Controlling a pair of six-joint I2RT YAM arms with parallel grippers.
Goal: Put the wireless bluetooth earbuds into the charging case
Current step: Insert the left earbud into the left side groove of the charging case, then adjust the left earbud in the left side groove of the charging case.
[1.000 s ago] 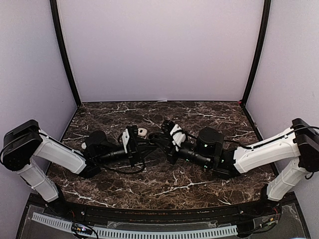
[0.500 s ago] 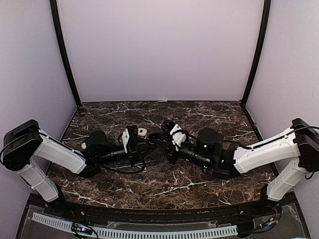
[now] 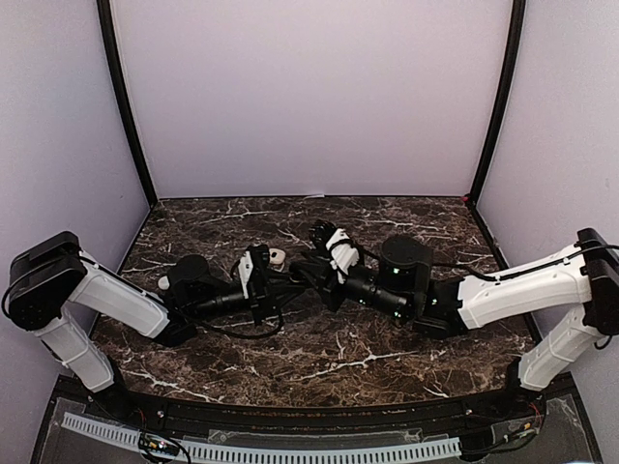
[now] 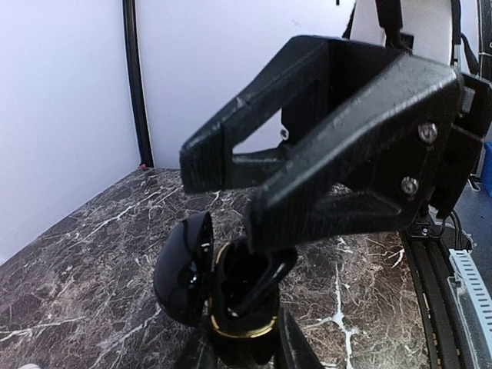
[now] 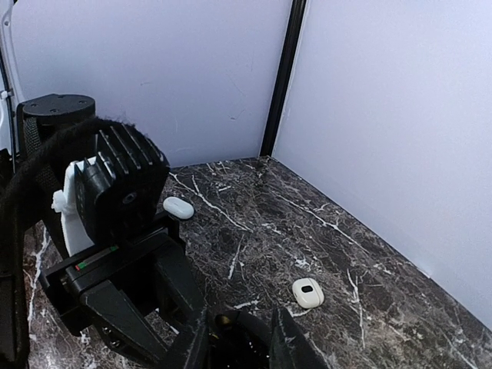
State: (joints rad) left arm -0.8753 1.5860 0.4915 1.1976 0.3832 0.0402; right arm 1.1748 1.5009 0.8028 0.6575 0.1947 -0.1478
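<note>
Two white cases lie on the table, both ahead of the right gripper. One is to the right of its fingers, the other farther off to their left. One black case, lid open, sits clamped between the fingers of the left gripper. The right fingers stand parted, released, tips at the case's mouth.

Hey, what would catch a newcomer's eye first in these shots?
The right claw, open, right at the mouth of a black, gold-rimmed charging case gripped by the left claw, mid-table. Then small white cases lying loose on the dark marbled table.
</note>
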